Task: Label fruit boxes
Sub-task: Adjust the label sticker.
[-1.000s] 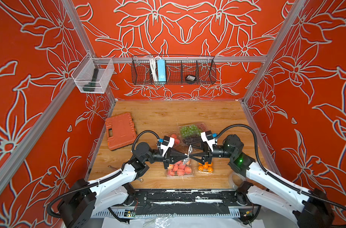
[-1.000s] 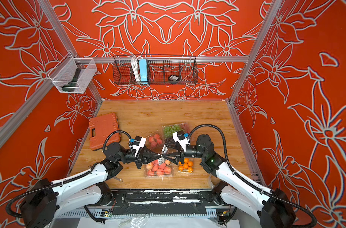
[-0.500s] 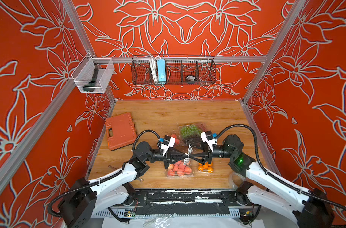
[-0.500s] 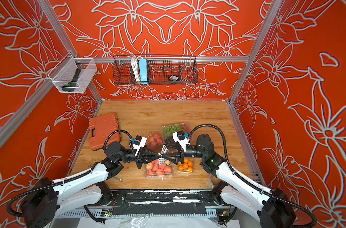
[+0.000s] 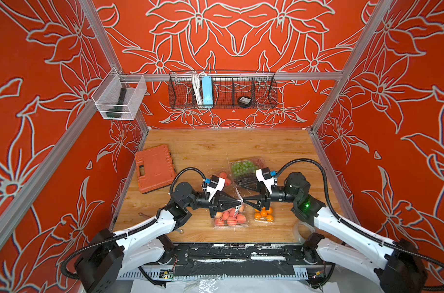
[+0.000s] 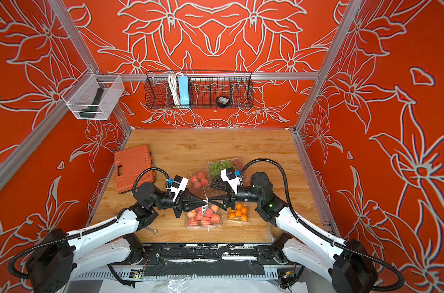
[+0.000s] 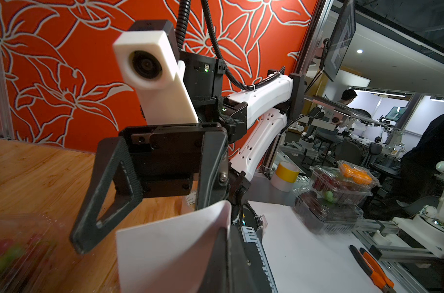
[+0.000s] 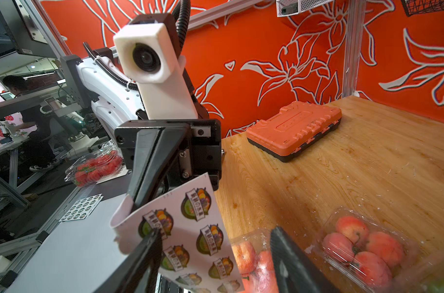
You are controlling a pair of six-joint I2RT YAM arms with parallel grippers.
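We see an orange tool case point(image 5: 155, 167) lying flat on the left of the wooden table point(image 5: 216, 144), near the left wall. A sticker sheet point(image 8: 190, 223) curls in the air over the near middle, its round labels in rows. On the far wall a wire basket point(image 5: 264, 91) holds a blue power strip point(image 5: 206, 90), a white cable point(image 5: 196, 88) and a black disc point(image 5: 244, 100). A mesh bin point(image 5: 137, 93) up in the far left corner holds a dark tool point(image 5: 119, 101). A small spanner point(image 6: 152, 230) lies at the near left.

Left gripper point(image 8: 136, 200) pinches the curled sticker sheet point(image 8: 193, 223); right gripper point(image 8: 216, 230) gapes wide, one fingertip point(image 8: 152, 238) against it. Large peach box point(image 8: 251, 256) and small peach box point(image 8: 363, 248) sit beneath.
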